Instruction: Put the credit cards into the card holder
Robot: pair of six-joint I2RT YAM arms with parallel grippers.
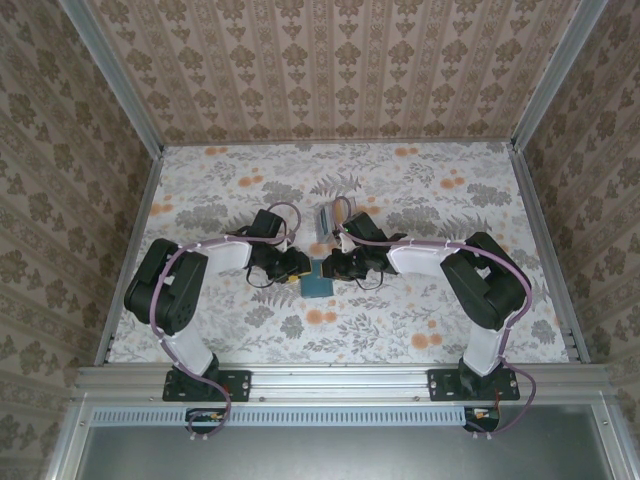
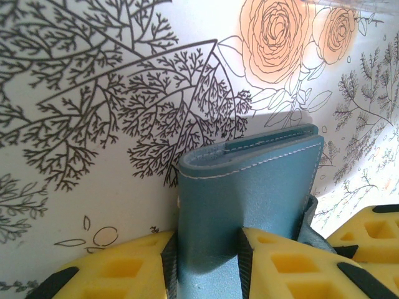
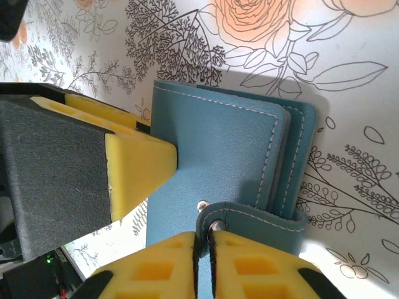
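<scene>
Pinching card holder (image 2: 249, 187): left end effector (image 2: 209, 249) | right end effector (image 3: 202, 240): nipping its strap (image 3: 262, 218) | interior hidden

Two arms, so two end effectors, the left end effector (image 1: 302, 268) and the right end effector (image 1: 335, 268), with one card holder (image 1: 320, 285) between them. One small stack of credit cards (image 1: 325, 218) lies just beyond, too small to count.

The floral-patterned table (image 1: 420, 200) bears the teal card holder (image 1: 320, 281) and, behind it, the credit cards (image 1: 326, 218).
</scene>
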